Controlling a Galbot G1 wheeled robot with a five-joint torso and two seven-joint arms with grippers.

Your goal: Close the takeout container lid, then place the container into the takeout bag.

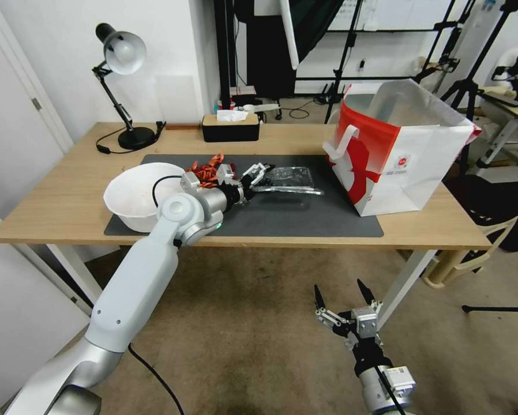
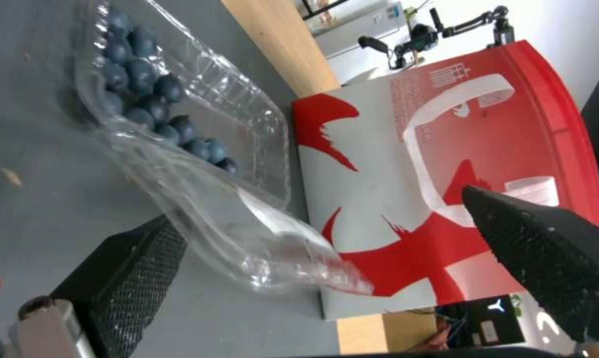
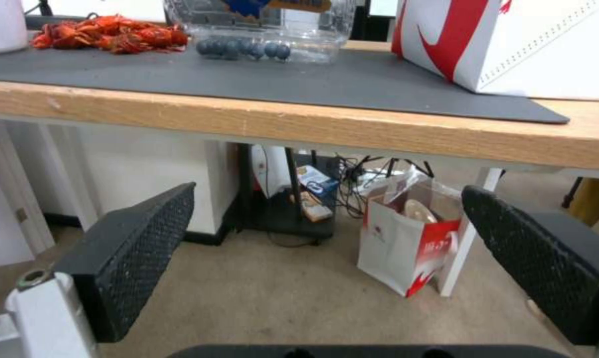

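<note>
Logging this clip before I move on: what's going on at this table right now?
The left gripper is out over the grey mat, its open fingers set around the edge of the lid of the takeout container. The lid is still raised off the half holding the blueberries. The takeout bag stands open just beyond the container. The right gripper hangs open below the table edge.
</note>
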